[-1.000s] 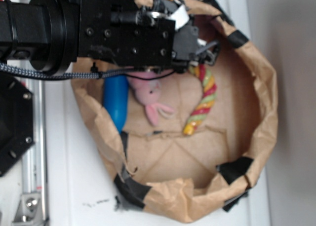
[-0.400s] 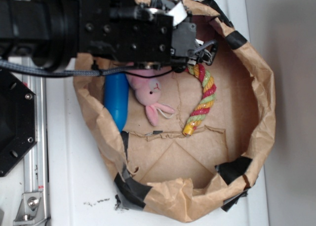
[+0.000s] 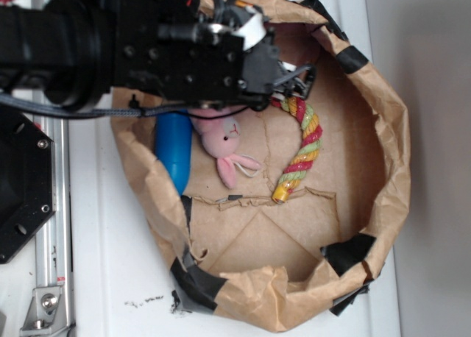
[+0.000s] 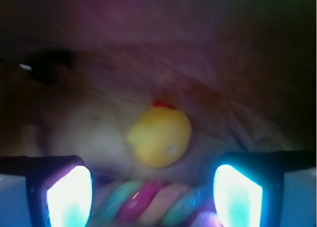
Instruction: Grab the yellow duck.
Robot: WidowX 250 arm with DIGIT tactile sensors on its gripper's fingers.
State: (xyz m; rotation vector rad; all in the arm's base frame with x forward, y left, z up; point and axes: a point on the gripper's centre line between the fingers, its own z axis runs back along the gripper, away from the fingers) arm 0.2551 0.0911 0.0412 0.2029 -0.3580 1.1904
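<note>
In the paper-lined basket [image 3: 390, 168] lie a blue cylinder [image 3: 174, 149], a pink bunny [image 3: 227, 147] and a twisted rope [image 3: 302, 149]. The end effector [image 4: 153, 187] is wide open, holding nothing. The yellow duck [image 4: 161, 137] sits just beyond the rope, between the fingers [image 4: 69, 190].

Arm: we reach in from the left, wrist level.
Claw [image 4: 153, 187]: we hold it spread wide, fingers [image 4: 69, 192] apart, nothing between.
</note>
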